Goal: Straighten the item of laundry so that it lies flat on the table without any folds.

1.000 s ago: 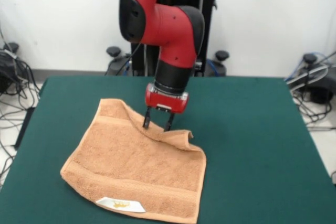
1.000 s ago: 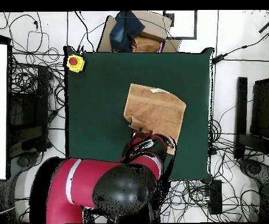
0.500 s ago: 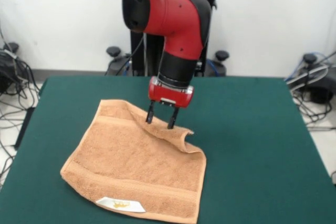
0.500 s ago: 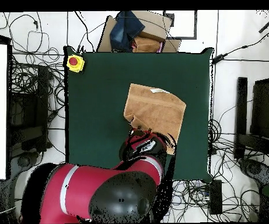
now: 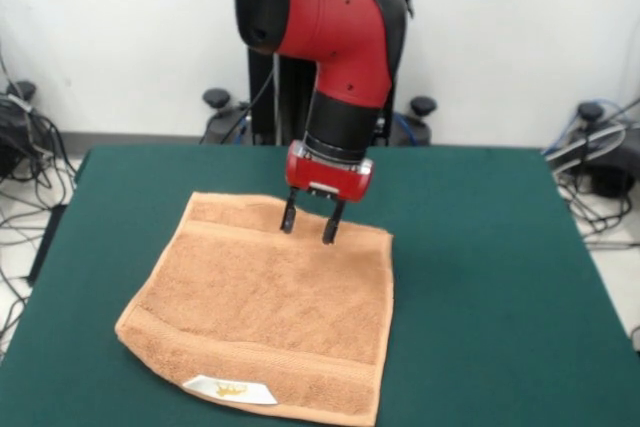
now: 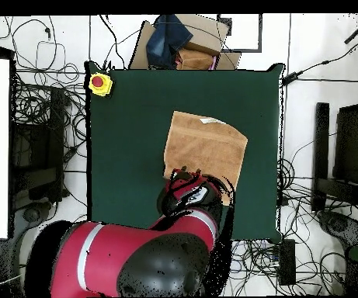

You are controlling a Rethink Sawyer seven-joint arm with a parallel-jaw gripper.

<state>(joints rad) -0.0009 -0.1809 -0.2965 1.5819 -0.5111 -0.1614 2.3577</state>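
Orange-tan towel (image 5: 265, 312) lies flat beneath open pincer (image 5: 308, 228).

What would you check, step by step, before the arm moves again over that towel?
1. Towel flat, no folded corner: ok in the front view.
2. Far edge under the arm, seen from overhead: cannot tell, the arm hides it.
3. End effector open, holding nothing: ok.
4. Fingertips clear of the cloth: cannot tell, they sit right at the far edge.
5. Towel fully on the table: ok.
6. Label lying flat at the near edge: ok.
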